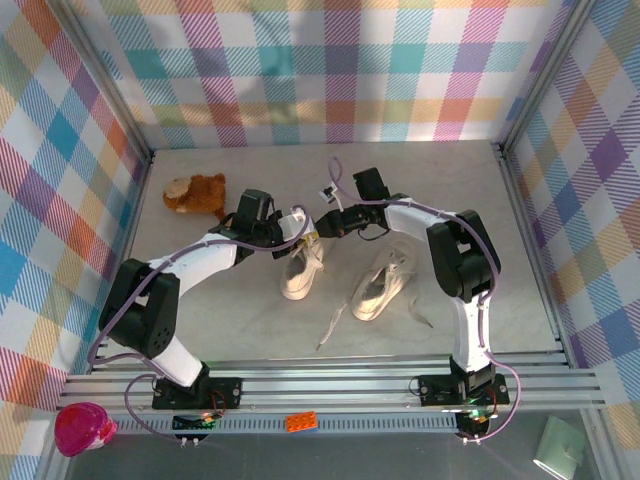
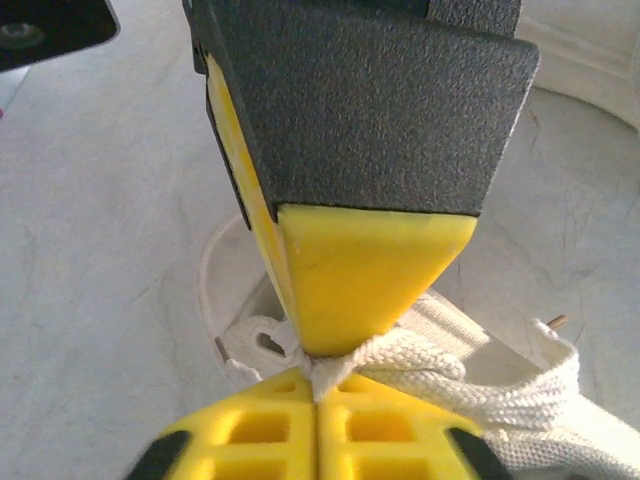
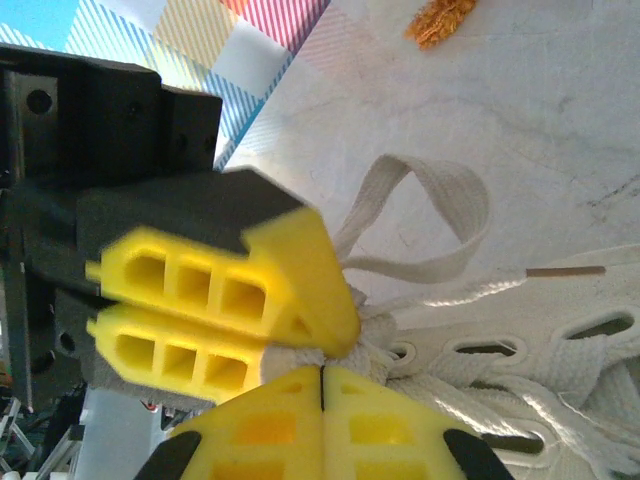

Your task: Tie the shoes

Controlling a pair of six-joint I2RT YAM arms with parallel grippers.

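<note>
— Where are the shoes?

— One shoe (image 1: 300,272) lies near the middle of the desk (image 1: 450,190), toe toward 12 o'clock. The other shoe (image 1: 378,288) is just beside it at 3 o'clock, angled toward 7 o'clock, and its loose laces (image 1: 330,325) trail across the desk toward 6 o'clock.

— What is the left gripper (image 2: 318,388) doing?

— Its yellow fingers are nearly closed, with a small gap. They pinch the white lace (image 2: 430,385) over the first shoe's 12 o'clock end.

— And the right gripper (image 3: 322,372)?

— It is closed, tips together on the same lace just above the eyelets. It comes in from 3 o'clock, and the two grippers meet nose to nose, touching or very nearly so.

— Anything else there?

— A brown plush toy (image 1: 195,193) lies at about 10 o'clock from the shoe, well apart from it.
</note>
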